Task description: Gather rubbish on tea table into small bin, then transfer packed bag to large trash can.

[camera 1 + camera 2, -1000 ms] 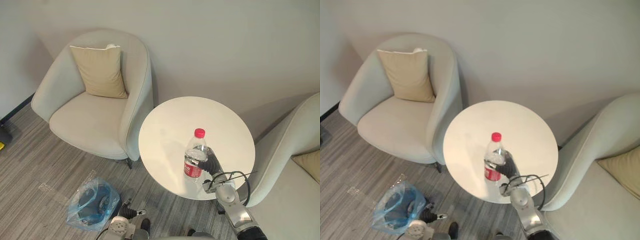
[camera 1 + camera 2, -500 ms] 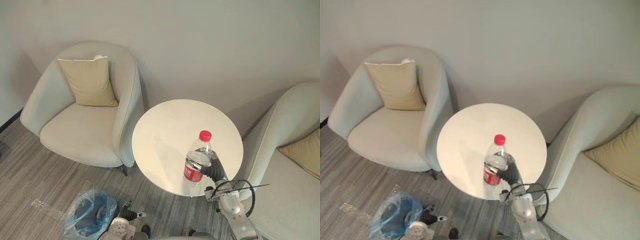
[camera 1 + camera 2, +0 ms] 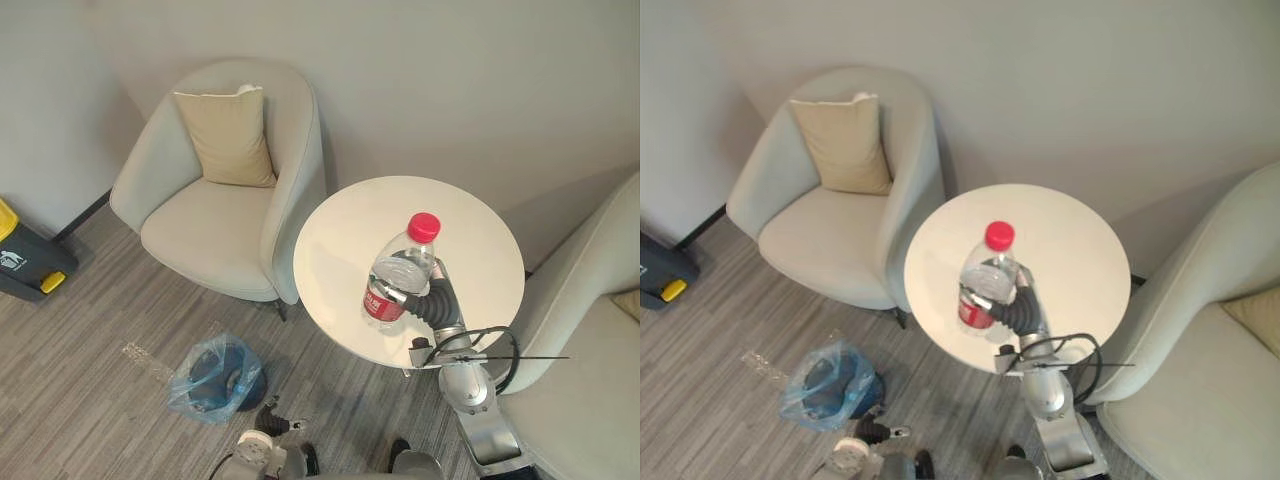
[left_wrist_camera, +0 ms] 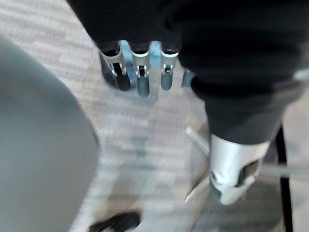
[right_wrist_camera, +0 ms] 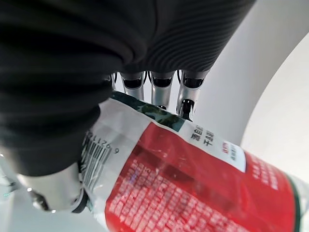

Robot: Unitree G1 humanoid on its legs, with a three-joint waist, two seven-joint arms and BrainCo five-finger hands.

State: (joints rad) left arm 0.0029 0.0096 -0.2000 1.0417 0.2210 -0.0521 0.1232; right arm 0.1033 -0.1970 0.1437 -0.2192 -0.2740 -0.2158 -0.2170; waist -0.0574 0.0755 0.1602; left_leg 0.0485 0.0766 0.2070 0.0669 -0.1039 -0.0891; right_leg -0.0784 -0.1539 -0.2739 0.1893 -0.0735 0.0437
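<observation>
Right hand [image 3: 436,298] grips the bottle [image 3: 398,272], its red label [image 5: 193,193] printed white.

Red-capped, red-labelled clear bottle [image 3: 400,275]; blue bag [image 3: 215,375]; beige cushion [image 3: 230,140]

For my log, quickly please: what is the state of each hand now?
Left hand: open, holding nothing.
Right hand: closed around the water bottle.

A red label [image 5: 193,193] is wrapped round the bottle [image 3: 402,272]. It is covered with rows of small white characters, too fine to be made out. On its white panel a barcode [image 5: 96,152] is printed with a row of digits alongside, and a few dark characters are set near the green edge. A small white emblem [image 3: 12,262], not legible, is carried on the dark bin [image 3: 35,268].
</observation>
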